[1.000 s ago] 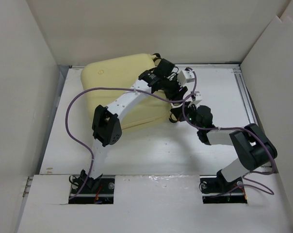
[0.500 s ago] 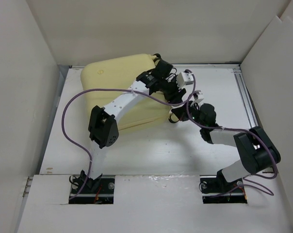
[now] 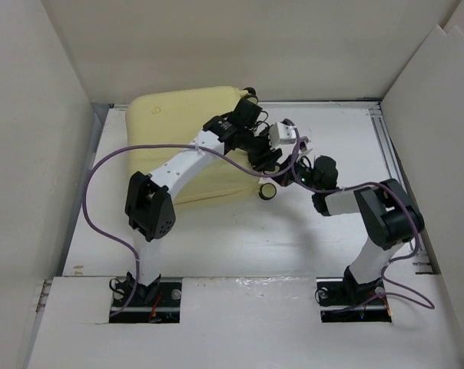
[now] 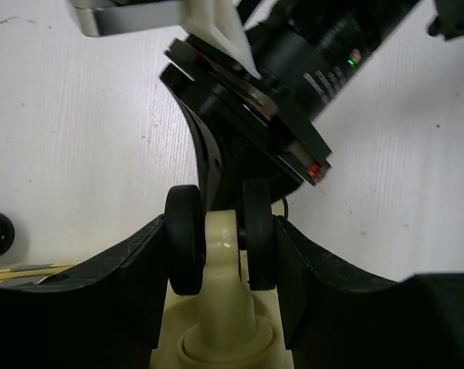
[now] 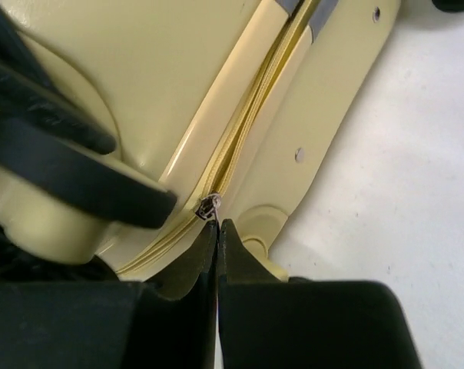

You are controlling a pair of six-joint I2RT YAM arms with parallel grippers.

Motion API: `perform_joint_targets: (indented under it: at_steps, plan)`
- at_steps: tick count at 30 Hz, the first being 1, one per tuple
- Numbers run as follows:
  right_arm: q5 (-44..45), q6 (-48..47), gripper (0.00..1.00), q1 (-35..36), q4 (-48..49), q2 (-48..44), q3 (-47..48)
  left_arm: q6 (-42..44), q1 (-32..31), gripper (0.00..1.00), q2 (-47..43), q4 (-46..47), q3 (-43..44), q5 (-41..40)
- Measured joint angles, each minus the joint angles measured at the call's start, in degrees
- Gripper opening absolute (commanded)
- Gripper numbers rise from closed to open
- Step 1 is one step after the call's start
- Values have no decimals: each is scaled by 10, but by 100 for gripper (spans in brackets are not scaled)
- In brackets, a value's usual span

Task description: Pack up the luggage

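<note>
The luggage [image 3: 178, 138] is lying flat at the desk's [image 3: 240, 231] far left, its hard shell looking stiff and slippery, so the left hand [image 4: 220, 231] is clamping a caster [image 4: 184, 246] while the right hand [image 5: 217, 231], pinched shut, is nosing the zipper pull [image 5: 209, 206].

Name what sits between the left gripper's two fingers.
A caster of the luggage: twin black wheels on a cream fork, both fingers against it. The left wrist view shows it.
</note>
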Motion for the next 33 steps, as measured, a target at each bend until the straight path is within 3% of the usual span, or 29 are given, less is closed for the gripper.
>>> perform_joint_targets:
  at_steps: [4, 8, 16, 20, 26, 33]
  plan:
    - [-50, 19, 0, -12, 64, 50, 20, 32, 1, 0, -24, -17, -23, 9]
    - [-61, 13, 0, -9, 44, 64, 54, 57, -5, 0, -46, -25, -50, 7]
    - [31, -23, 0, 13, -109, 64, 145, 110, -34, 0, -75, -84, -65, -8]
    - [88, -12, 0, 16, -163, 66, 177, 145, -64, 0, -139, -87, -137, -29]
    - [162, 31, 0, 1, -202, 72, 193, 192, -118, 0, -260, -127, -255, -54]
    - [136, 95, 0, -25, -191, 82, 193, 210, -121, 0, -294, -108, -296, -47]
